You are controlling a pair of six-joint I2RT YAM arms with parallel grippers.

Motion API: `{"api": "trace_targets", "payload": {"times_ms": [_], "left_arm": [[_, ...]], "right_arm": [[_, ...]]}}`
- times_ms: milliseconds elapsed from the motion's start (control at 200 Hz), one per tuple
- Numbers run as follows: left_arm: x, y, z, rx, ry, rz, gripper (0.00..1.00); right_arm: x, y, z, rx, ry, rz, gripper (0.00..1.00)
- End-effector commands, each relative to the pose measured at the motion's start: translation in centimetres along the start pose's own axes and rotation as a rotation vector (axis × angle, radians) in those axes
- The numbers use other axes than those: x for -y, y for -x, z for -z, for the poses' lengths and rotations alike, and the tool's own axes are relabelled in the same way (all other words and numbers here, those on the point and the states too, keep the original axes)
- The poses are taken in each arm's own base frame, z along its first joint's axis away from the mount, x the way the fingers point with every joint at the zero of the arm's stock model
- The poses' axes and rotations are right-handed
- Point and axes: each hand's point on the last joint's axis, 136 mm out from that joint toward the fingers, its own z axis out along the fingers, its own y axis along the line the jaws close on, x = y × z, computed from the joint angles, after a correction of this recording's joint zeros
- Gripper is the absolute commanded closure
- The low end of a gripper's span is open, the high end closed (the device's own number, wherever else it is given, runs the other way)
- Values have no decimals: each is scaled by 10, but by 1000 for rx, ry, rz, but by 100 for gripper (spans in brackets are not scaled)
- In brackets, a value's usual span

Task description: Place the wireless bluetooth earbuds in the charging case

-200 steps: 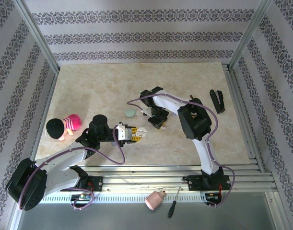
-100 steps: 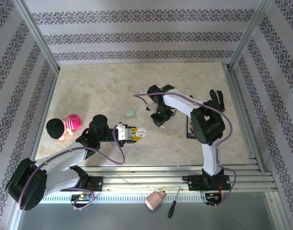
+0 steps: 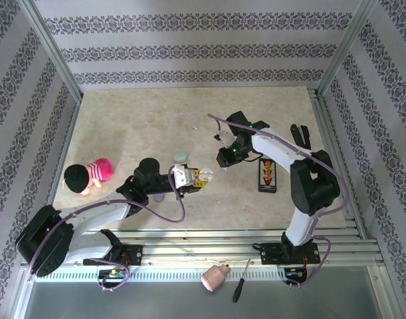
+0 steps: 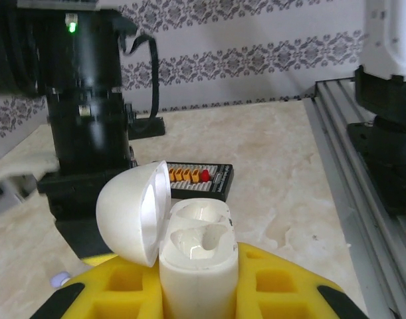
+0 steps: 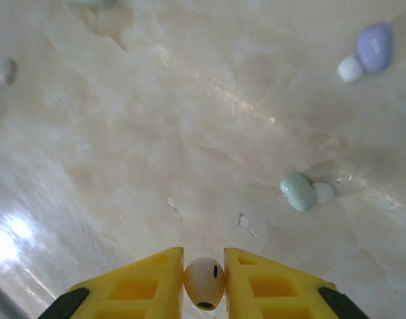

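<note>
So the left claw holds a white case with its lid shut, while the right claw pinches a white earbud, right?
Not quite: the lid stands open, as the left wrist view shows. The left gripper does hold the white case, and the right gripper pinches a white earbud.

A small doll (image 3: 90, 175) in pink with a black hat lies near the left edge of the marbled table (image 3: 136, 119). A flat black device with a row of orange and red buttons (image 3: 267, 177) lies toward the right, and a black clip-like piece (image 3: 300, 138) sits by the right rail. On the grey ledge in front of the table, a pink chuck-shaped object (image 3: 214, 276) lies just beside a black-handled screwdriver (image 3: 240, 284).
</note>
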Motion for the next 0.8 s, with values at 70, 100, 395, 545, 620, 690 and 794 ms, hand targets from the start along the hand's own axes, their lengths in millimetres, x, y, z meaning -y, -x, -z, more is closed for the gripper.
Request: {"api": "trace_targets", "payload": {"times_ms": [70, 100, 395, 545, 620, 690, 794], "left_arm": [[-36, 9, -16, 133, 240, -2, 100], [-42, 9, -18, 149, 271, -5, 100], [-70, 0, -32, 189, 397, 8, 100], [-80, -7, -37, 194, 443, 19, 100], [-87, -9, -35, 191, 487, 25, 100], [-90, -9, -35, 193, 505, 25, 100], [-93, -7, -36, 201, 508, 38, 100]], "right_arm": [[-22, 28, 36, 222, 125, -29, 78], [-24, 30, 41, 251, 139, -37, 79], [-42, 36, 83, 414, 280, -81, 81], [-54, 37, 97, 449, 328, -71, 81], [-59, 37, 103, 464, 352, -69, 80], [-66, 37, 107, 475, 379, -64, 80], [-73, 36, 111, 482, 400, -53, 80]]}}
